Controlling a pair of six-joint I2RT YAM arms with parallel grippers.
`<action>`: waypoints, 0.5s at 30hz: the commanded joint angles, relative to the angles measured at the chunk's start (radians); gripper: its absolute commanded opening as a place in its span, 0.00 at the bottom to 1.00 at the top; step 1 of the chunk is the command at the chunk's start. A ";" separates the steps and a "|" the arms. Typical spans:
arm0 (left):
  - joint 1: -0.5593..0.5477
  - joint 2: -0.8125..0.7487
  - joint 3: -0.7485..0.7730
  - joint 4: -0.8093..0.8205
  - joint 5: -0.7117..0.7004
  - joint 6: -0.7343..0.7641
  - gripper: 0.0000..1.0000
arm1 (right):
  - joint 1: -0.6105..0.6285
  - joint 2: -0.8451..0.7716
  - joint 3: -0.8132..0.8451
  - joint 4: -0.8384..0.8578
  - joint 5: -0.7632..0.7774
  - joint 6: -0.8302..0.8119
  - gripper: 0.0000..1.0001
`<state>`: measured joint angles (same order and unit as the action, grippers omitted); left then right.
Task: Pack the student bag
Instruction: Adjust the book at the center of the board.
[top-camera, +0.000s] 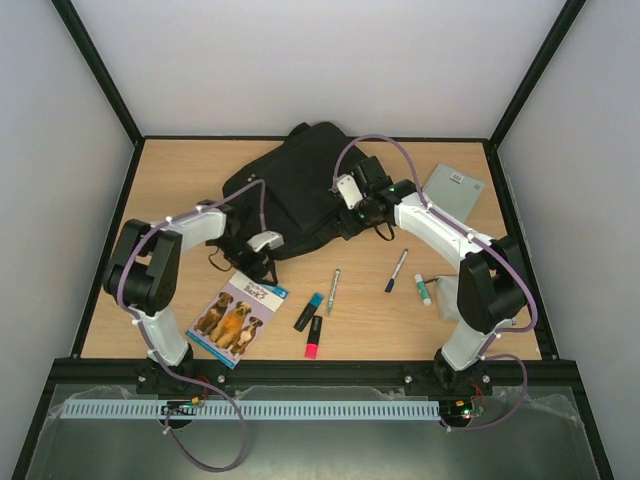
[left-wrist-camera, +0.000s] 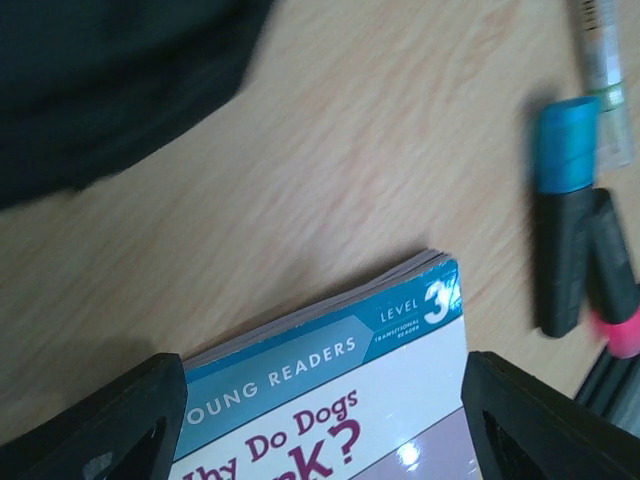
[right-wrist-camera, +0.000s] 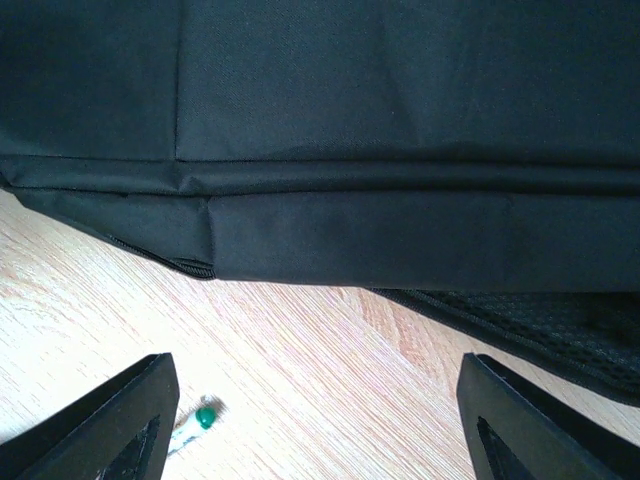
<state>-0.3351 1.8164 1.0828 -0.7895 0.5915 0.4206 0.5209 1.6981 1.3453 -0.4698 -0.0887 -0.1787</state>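
Observation:
The student bag, a large black fabric backpack, lies flat at the middle back of the table. My left gripper hovers at the bag's near edge, over the top of a dog picture book. In the left wrist view the gripper is open, its fingers standing either side of the book's top corner, with the bag beyond it. My right gripper is at the bag's right edge. The right wrist view shows it open over bare wood, just short of the bag's seam.
A blue-capped highlighter, a pink highlighter and a silver pen lie right of the book. A blue pen and a green-capped white stick lie further right. A grey notebook sits at the back right.

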 joint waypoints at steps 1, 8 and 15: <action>0.119 -0.017 -0.083 -0.008 -0.239 0.063 0.79 | -0.004 0.006 0.006 0.006 -0.027 0.006 0.77; 0.385 -0.008 -0.022 -0.037 -0.282 0.131 0.79 | 0.011 0.024 0.029 -0.001 -0.067 -0.038 0.70; 0.454 -0.033 0.155 -0.113 -0.185 0.093 0.81 | 0.113 0.170 0.191 -0.017 -0.074 -0.050 0.58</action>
<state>0.1143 1.7897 1.1580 -0.8452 0.3855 0.5217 0.5774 1.7817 1.4342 -0.4683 -0.1318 -0.2214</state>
